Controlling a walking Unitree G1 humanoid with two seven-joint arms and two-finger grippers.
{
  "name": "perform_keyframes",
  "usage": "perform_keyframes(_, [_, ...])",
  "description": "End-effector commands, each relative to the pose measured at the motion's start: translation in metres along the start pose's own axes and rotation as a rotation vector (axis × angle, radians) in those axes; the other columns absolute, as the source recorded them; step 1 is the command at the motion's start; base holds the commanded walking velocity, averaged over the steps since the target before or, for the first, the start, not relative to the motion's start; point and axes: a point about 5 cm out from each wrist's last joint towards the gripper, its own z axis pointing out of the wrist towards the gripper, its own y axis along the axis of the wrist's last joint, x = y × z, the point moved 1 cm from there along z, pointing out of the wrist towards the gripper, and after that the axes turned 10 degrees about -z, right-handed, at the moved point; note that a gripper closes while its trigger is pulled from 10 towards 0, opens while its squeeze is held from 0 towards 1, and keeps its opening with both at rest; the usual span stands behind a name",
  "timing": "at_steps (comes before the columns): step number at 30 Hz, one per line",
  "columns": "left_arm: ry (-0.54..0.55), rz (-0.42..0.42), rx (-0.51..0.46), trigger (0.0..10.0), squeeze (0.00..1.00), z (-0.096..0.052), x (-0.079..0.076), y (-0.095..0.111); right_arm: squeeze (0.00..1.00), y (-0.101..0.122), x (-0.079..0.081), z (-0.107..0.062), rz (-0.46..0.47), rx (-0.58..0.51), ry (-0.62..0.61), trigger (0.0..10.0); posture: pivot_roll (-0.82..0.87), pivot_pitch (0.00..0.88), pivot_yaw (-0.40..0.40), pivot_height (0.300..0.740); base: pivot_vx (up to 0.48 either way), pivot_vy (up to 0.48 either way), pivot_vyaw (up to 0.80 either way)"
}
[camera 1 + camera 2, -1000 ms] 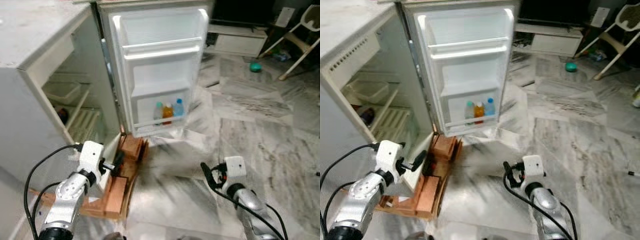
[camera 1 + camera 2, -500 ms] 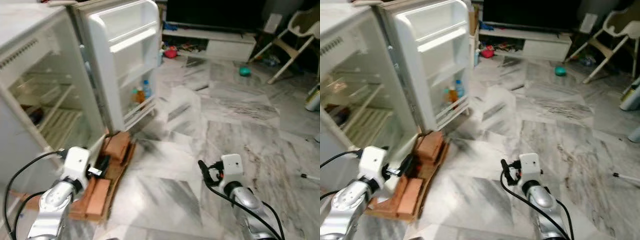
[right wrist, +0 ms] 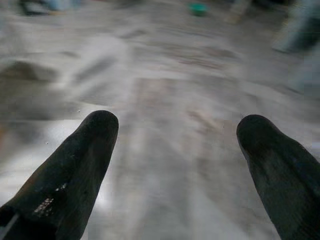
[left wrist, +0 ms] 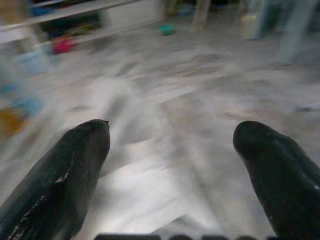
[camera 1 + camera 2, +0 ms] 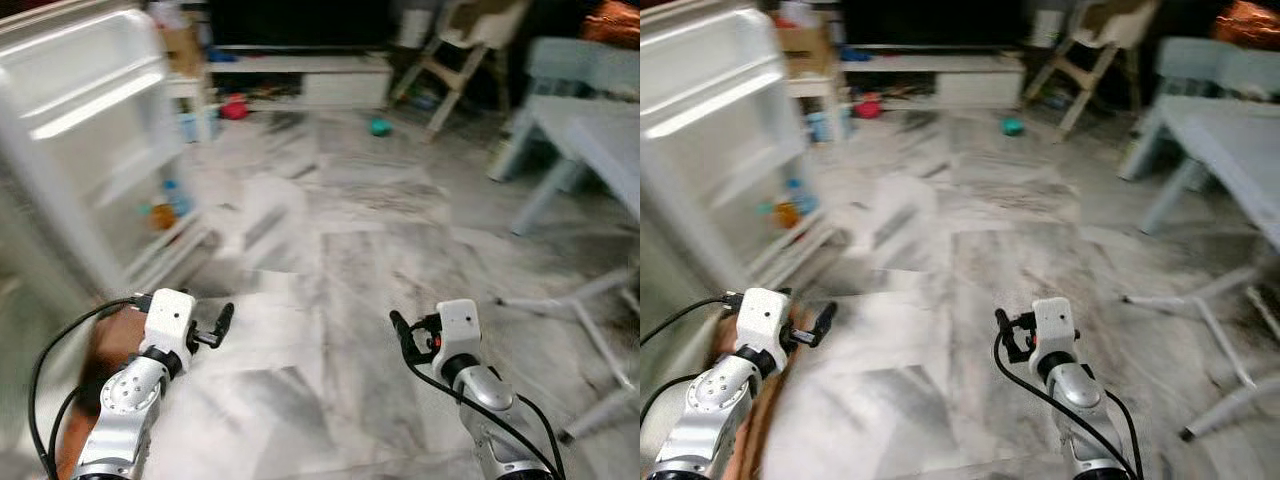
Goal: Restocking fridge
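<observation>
Fridge door (image 5: 90,130) stands open at the frame's left, blurred; small bottles (image 5: 165,205) sit on its lowest shelf. Left gripper (image 4: 170,150) and right gripper (image 3: 175,150) hang over the marble floor (image 5: 340,280) — fingers spread apart, empty. Judgement: bottles light, smooth, possibly slippery — grasp mid-body.

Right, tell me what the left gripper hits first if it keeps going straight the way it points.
Probably the bare marble floor. The left gripper is open, empty and angled down at the floor; nothing stands close ahead. The blur makes depth uncertain.
</observation>
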Motion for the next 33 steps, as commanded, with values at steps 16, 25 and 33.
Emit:
perform_keyframes(16, [0.11,0.018,-0.068,10.0,0.0,0.004,0.012,0.012,0.0,0.058,-0.01,0.008,-0.002,-0.243,-0.097,10.0,-0.01,0.0,-0.02,0.74,0.478,0.0,-0.8])
perform_keyframes(25, [0.116,-0.035,-0.127,10.0,0.0,0.009,0.007,0.019,0.0,0.068,-0.01,0.004,-0.009,-0.304,-0.127,10.0,-0.02,0.0,-0.016,0.74,0.452,0.0,-0.8])
perform_keyframes(33, [0.13,-0.045,-0.155,10.0,0.0,0.009,0.014,0.023,0.0,0.081,-0.008,-0.002,0.019,-0.393,-0.108,10.0,-0.02,0.0,-0.015,0.74,0.382,0.288,-0.68])
